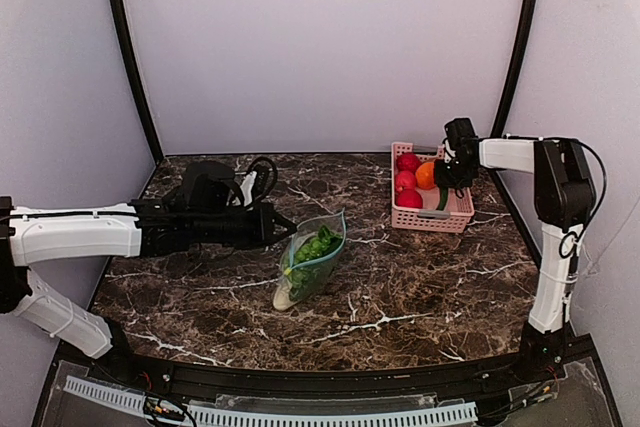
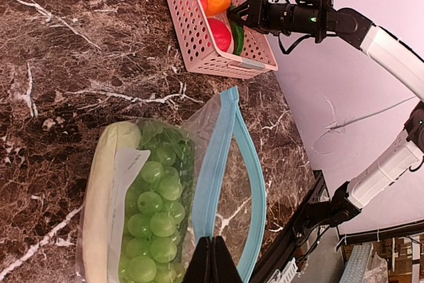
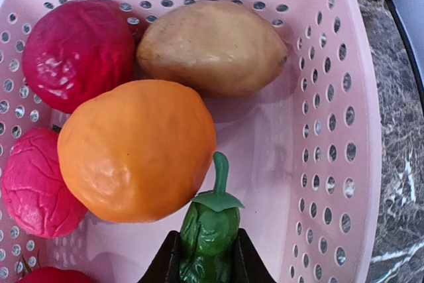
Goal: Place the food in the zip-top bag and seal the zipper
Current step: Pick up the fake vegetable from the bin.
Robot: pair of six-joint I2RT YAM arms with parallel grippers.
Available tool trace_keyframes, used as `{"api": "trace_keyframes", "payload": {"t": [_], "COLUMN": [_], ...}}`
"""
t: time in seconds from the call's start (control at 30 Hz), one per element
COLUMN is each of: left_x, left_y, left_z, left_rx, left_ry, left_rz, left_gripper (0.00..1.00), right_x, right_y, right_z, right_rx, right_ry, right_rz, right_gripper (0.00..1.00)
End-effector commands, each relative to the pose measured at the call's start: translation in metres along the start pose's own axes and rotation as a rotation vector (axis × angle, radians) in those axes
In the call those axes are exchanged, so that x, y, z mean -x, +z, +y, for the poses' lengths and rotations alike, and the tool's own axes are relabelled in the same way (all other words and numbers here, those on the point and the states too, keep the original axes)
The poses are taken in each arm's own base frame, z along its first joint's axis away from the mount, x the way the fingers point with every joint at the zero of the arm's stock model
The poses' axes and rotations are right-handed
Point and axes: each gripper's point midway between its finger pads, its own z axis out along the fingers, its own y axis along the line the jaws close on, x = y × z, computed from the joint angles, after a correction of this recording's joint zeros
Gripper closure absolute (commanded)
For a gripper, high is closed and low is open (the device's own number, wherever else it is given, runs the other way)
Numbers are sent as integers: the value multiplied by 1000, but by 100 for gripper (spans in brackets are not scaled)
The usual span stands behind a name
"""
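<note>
The clear zip-top bag (image 1: 312, 265) lies mid-table with its mouth gaping. Inside it are a pale gourd (image 2: 106, 183) and green grapes (image 2: 152, 210). My left gripper (image 2: 212, 261) is shut on the near lip of the mouth, pinching the teal-blue zipper (image 2: 211, 164); the other zipper strip (image 2: 255, 164) bows away from it. In the pink basket (image 3: 358, 97), my right gripper (image 3: 207, 263) is shut on the slim dark-green pepper (image 3: 209, 233), stem pointing away, beside an orange fruit (image 3: 136, 150).
The basket (image 1: 432, 219) stands at the back right near the wall. It also holds red fruits (image 3: 76, 51) and a tan potato-like piece (image 3: 212, 44). The left arm (image 1: 200, 222) stretches across the table's left half. The black frame edge (image 2: 291, 243) runs well away from the bag's mouth.
</note>
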Motion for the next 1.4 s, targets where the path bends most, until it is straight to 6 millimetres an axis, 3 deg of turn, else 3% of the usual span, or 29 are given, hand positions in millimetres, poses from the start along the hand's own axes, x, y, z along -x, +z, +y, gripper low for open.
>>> {"api": "trace_keyframes", "payload": {"t": [0.0,0.2,0.5,0.67,0.83,0.93,1.1,1.37], "left_x": [3,0,-4,-2,-4,-5,3,9], "left_y": [-11,-9,-4,-4,1,5,6,18], "left_z": [3,4,0,-6,-25,-33,-43,-52], "left_rx": [12,9,-22,-61,-145,-178,-212,-218], "left_ry": [-5,-13,-21,-29,27,43,38,-5], "left_rz": [-27,-11,8,-6,40,55,18,-52], "left_gripper": [99,99,99,99,99,99,99,99], "right_x": [5,11,65,72,74,63,30,-16], "right_y": [-6,-20,-91,-117,-154,-177,-217,-292], "right_z": [8,-2,-10,-15,-1,15,39,94], "right_rx": [83,42,38,20,121,233,387,641], "right_ry": [-114,-61,-75,-95,-108,-101,-69,-25], "right_rz": [-30,-59,-214,-240,-255,-225,-181,-148], "right_gripper": [80,81,78,78,79,79,80,79]}}
